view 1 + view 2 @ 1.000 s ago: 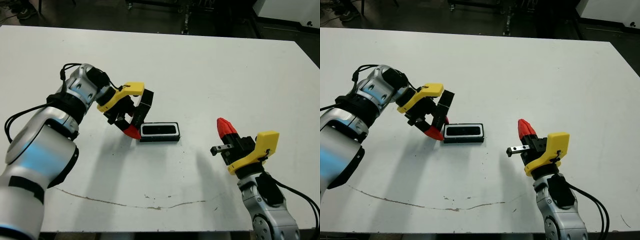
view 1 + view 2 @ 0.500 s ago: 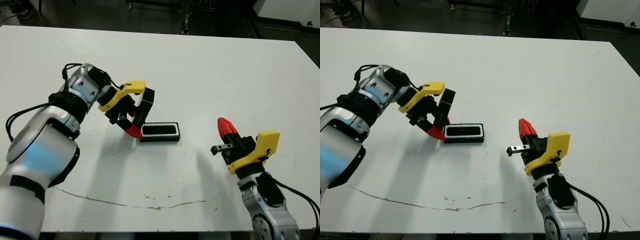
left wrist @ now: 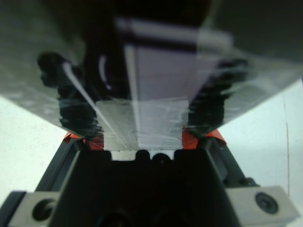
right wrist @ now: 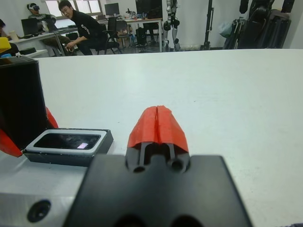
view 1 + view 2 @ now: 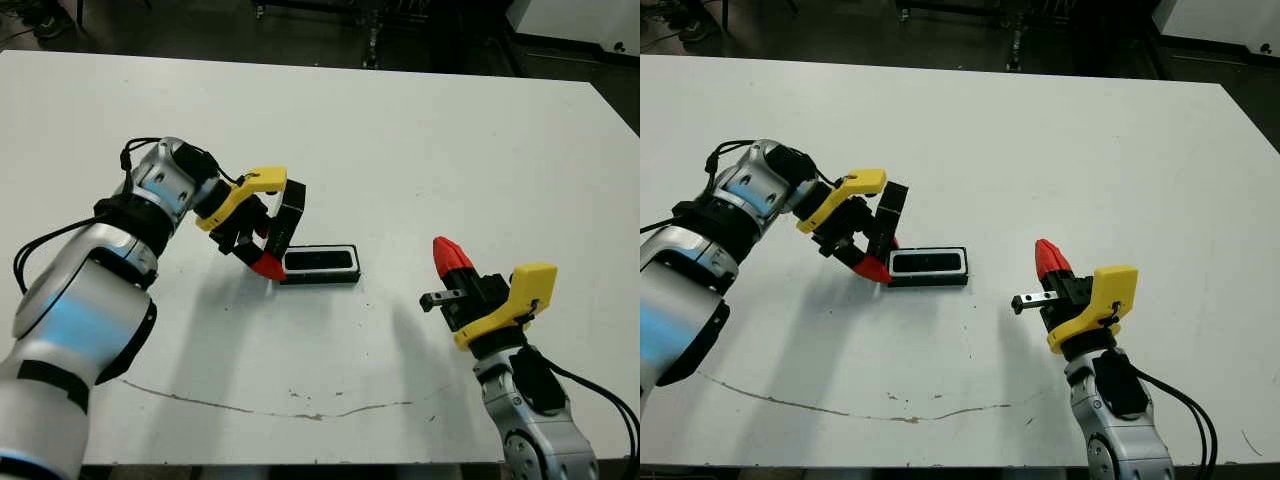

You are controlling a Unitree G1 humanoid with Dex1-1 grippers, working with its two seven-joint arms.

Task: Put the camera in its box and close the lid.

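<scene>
The box (image 5: 320, 279), a low black tray with a white lining, lies mid-table with the glossy black camera (image 5: 319, 261) resting inside it. My left gripper (image 5: 268, 245) is shut on the lid (image 5: 285, 213), a flat black frame held on edge and tilted, just off the box's left end. In the left wrist view the lid's shiny panel (image 3: 156, 94) fills the space between the red fingertips (image 3: 75, 139). My right gripper (image 5: 450, 255) is shut and empty, hovering to the right of the box; its view shows the box (image 4: 71, 152) and the lid (image 4: 19, 104).
A thin dark scratch line (image 5: 260, 405) runs along the table near its front edge. The table's far edge gives onto a dark floor with equipment legs (image 5: 372, 40). People (image 4: 85, 28) sit at desks far beyond the table.
My left arm has shifted slightly, and the lid stays tilted beside the box's left end. The right arm has not moved.
</scene>
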